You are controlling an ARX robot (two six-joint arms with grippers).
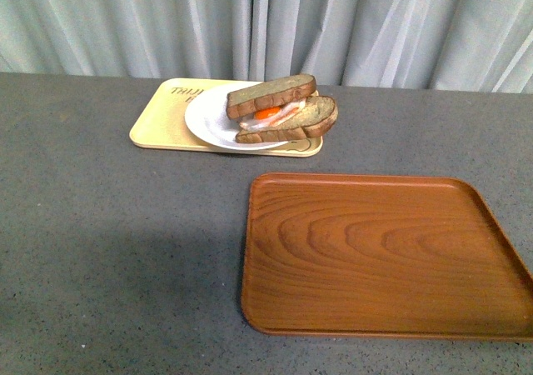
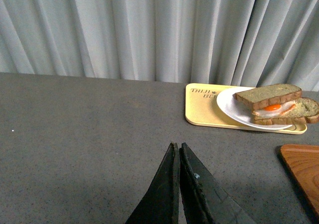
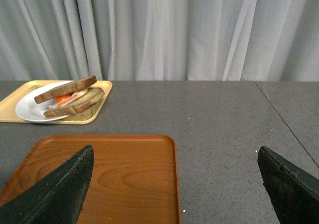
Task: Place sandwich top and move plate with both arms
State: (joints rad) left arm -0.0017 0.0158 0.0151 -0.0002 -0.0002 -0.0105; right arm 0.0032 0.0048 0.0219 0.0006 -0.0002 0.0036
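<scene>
Sandwich top (image 1: 271,95) tilted over fried egg (image 1: 268,113); plate (image 1: 208,118) partly covering yellow tray's (image 1: 158,123) print; left end effector (image 2: 178,152) pressed together; right end effector (image 3: 174,157) spread wide, tips in view.

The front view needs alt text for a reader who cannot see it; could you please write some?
A sandwich top leans on an egg-topped bread slice on a white plate, which sits on a yellow tray. Nearer the camera, a wooden tray lies on the grey table.
</scene>
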